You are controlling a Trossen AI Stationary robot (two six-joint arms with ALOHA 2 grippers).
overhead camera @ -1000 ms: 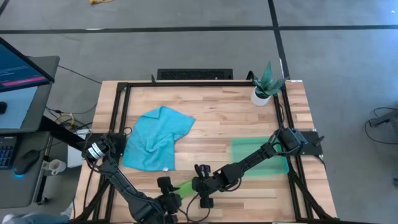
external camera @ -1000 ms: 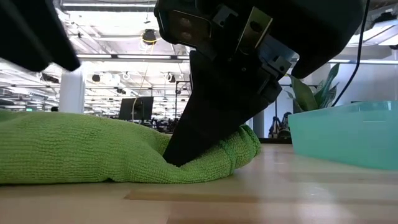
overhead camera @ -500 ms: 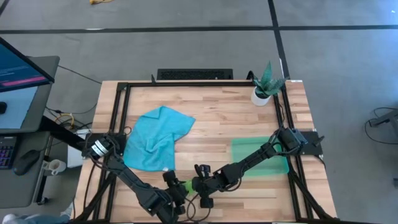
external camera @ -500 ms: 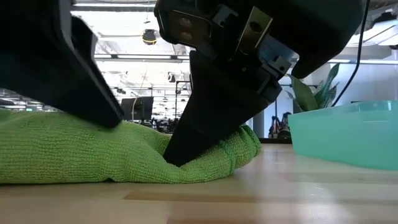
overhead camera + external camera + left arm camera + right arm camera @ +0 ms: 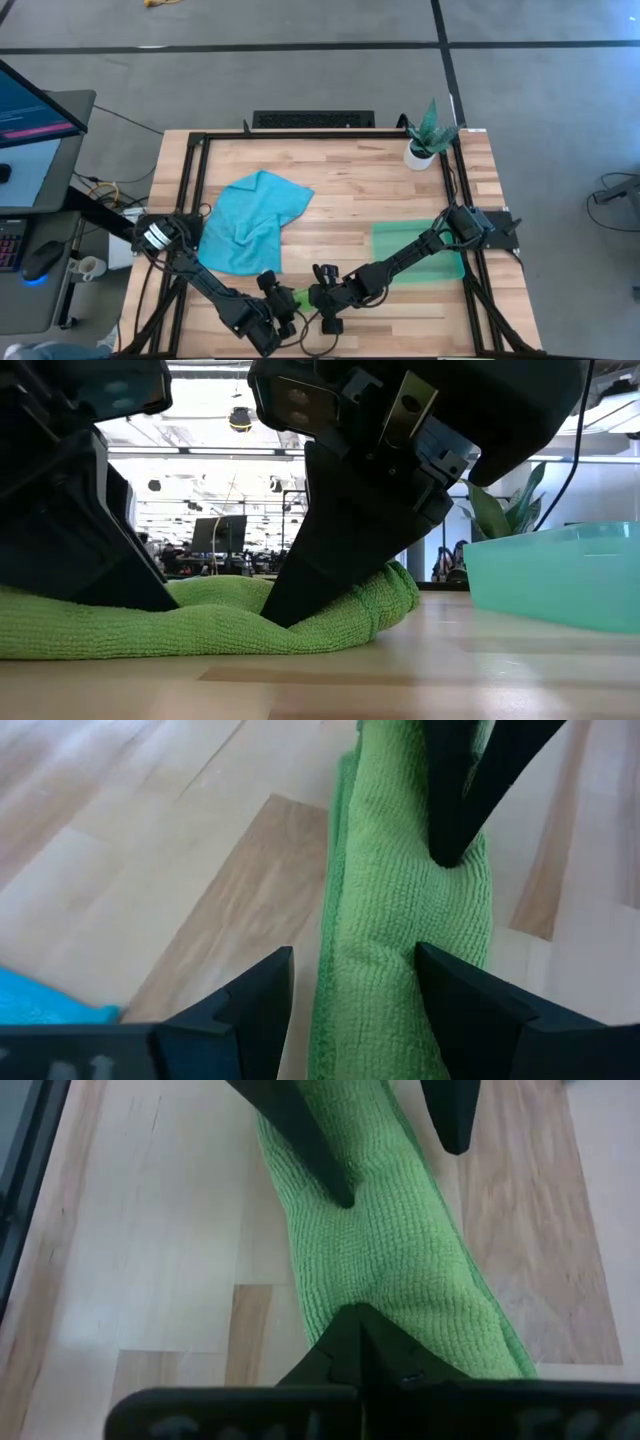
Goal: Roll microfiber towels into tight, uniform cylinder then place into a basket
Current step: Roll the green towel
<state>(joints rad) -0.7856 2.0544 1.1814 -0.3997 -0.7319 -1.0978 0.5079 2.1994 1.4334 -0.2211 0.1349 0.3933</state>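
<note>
The lime green towel [image 5: 297, 299] lies near the front edge of the tabletop [image 5: 340, 190], already gathered into a long, loose roll, and both arms meet over it. The right pincer [image 5: 314, 296] is pinched shut on one end of the roll, its two fingers closed to a single point with the cloth bunched around them in the right wrist view; this grip seems meant to anchor that end so the roll does not unwind. The left pincer [image 5: 283, 303] stands half open astride the other part of the towel, one finger on each side of the roll and the cloth between them, not yet squeezed, which looks like the set-up for a second grip so the bundle can be lifted or tightened by both ends. The roll's long axis runs roughly left to right along the front of the tabletop, slightly slanted, from one pincer toward the other. It is flattened and uneven rather than a tight cylinder. The basket [image 5: 455, 268] sits well apart to the right, under the right arm, nothing visible in it. The turquoise towel [image 5: 250, 220] lies crumpled and unrolled farther back on the left.
</note>
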